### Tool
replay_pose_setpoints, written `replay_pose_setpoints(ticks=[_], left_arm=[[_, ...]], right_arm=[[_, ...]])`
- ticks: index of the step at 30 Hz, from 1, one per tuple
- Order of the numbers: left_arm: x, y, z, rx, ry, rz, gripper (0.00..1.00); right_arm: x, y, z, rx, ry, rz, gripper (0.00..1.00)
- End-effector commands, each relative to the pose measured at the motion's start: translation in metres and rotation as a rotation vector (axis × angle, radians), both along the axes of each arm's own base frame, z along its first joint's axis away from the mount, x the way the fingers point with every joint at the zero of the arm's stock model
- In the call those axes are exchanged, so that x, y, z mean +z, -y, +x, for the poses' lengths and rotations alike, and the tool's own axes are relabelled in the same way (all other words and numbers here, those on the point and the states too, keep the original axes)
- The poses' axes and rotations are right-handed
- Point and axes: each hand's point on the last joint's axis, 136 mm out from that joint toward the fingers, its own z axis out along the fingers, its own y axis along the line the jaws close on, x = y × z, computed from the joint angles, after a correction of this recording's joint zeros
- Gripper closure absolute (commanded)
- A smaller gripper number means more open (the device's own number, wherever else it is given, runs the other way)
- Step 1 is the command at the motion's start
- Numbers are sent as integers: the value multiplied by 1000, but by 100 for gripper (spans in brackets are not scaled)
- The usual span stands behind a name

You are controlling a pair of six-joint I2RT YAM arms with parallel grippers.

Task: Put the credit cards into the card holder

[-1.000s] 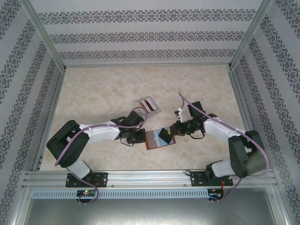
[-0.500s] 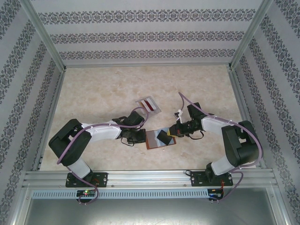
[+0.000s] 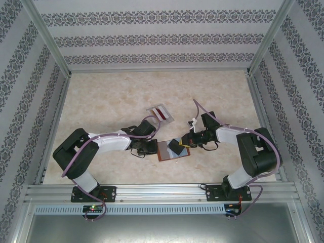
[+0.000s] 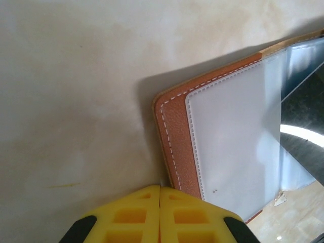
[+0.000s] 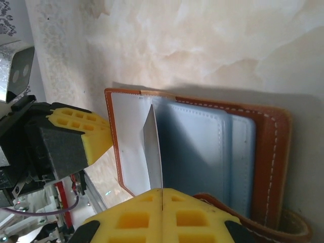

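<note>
Grey patterned walls (image 3: pixel 162 38) stand around a pale, stone-look bench (image 3: pixel 101 96). The card holder (image 3: pixel 164 154) lies open and flat on it, right between the two pincers. The left pincer (image 4: pixel 160 202) is shut tight with nothing in it. Its yellow fingertips (image 4: pixel 136 217) sit at the holder's brown edge (touching or just beside, I cannot tell). The right pincer (image 5: pixel 162 200) is closed on a thin dark card (image 3: pixel 175 146). This card is held slanted over the holder's grey inside. Past both pincers, further from the arms, a clear tray (image 3: pixel 170 119) holds more cards (image 3: pixel 160 111), one of them dark red.
</note>
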Motion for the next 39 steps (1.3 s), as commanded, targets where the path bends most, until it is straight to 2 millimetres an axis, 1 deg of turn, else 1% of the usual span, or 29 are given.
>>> replay_pose_setpoints(ticks=[1,5,8,9,11,15,22,25,27,29,33,39], left_arm=[[-9,0,-4,-15,-13,18,93],[-9,1,-3,-16,-15,16,93],[-9,2,-3,-21,-17,15,93],[-10,2,-3,-22,-19,16,93],[-11,2,-4,-23,-21,16,93],[-11,2,-4,-21,-22,15,93],[-12,4,-5,-23,-28,3,93],[-12,4,-5,-25,-28,3,93],[-12,4,-5,-26,-27,3,93],[-13,5,-4,-25,-26,2,94],[-13,6,-4,-25,-27,-6,93],[-14,5,-5,-26,-26,-3,93]], right_arm=[[-9,0,0,-26,9,-62,85],[-10,4,2,-52,41,-131,83],[-8,6,1,-58,60,-150,94],[-8,5,0,-55,59,-151,96],[-7,5,-1,-59,56,-153,97],[-10,11,0,-122,63,-188,99],[-11,13,2,-200,107,-213,96],[-11,10,-1,-195,99,-206,92],[-12,5,-4,-180,99,-204,87],[-14,0,-7,-159,93,-208,87],[-18,-11,-11,-112,71,-209,90],[-18,-14,-13,-79,76,-232,91]])
